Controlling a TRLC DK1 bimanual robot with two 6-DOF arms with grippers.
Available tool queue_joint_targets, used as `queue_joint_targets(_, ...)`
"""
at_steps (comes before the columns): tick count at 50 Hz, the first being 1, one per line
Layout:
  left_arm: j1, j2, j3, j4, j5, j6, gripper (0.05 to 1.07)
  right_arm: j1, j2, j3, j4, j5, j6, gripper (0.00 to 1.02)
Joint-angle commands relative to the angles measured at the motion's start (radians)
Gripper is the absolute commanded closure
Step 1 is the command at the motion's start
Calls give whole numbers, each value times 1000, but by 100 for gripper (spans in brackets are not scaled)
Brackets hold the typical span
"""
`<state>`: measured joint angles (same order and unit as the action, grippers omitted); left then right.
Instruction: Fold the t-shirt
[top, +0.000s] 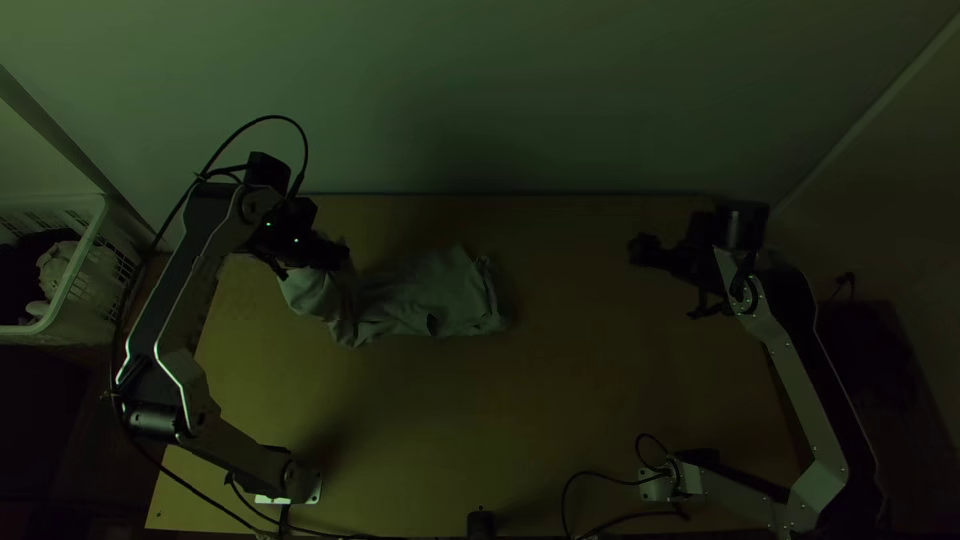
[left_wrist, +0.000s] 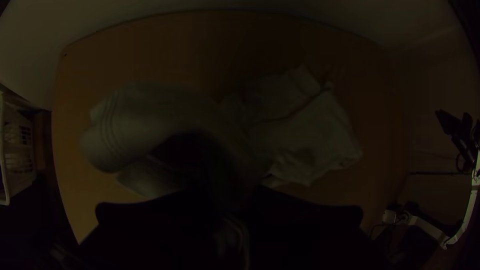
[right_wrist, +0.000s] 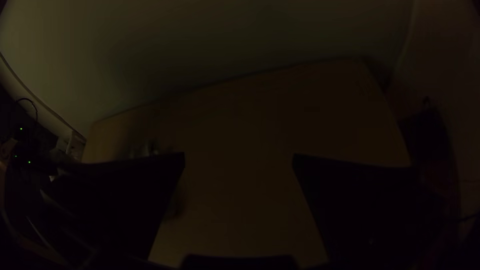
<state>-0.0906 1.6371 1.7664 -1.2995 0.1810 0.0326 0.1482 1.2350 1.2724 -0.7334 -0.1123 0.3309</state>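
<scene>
The pale t-shirt (top: 425, 295) lies bunched and rumpled across the table's left-middle part in the top view. At its left end, my left gripper (top: 338, 258) is over the cloth. In the left wrist view, part of the t-shirt (left_wrist: 305, 135) lies on the table, while another part bulges up close to the camera. There my left gripper (left_wrist: 232, 202) is shut on a raised fold of it. Well to the right of the cloth, my right gripper (top: 668, 280) is held apart from it. Seen from its own wrist, the right gripper (right_wrist: 239, 162) stands open and holds nothing.
A white basket (top: 75, 275) with cloths inside stands beyond the table's left edge. Bare wooden table (top: 590, 400) lies to the right of and below the t-shirt in the top view. A pale wall (top: 560, 100) rises behind the far edge. Dark cables run near both bases.
</scene>
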Motion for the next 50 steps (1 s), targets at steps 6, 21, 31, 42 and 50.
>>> queue_joint_targets(6,-123,124,131,-18,-14,-122,105,10,-60,-64,28,2,46,4)
queue_joint_targets(21,-259,290,326,-46,-63,-207,105,8,-108,-134,62,2,51,4)
queue_joint_targets(31,-350,391,466,-72,-63,-258,105,8,-126,-173,94,2,66,4)
queue_joint_targets(42,-463,468,513,-53,-69,-286,104,4,-126,-186,109,2,69,4)
queue_joint_targets(50,-521,515,516,8,-87,-326,96,8,-127,-205,112,3,69,4)
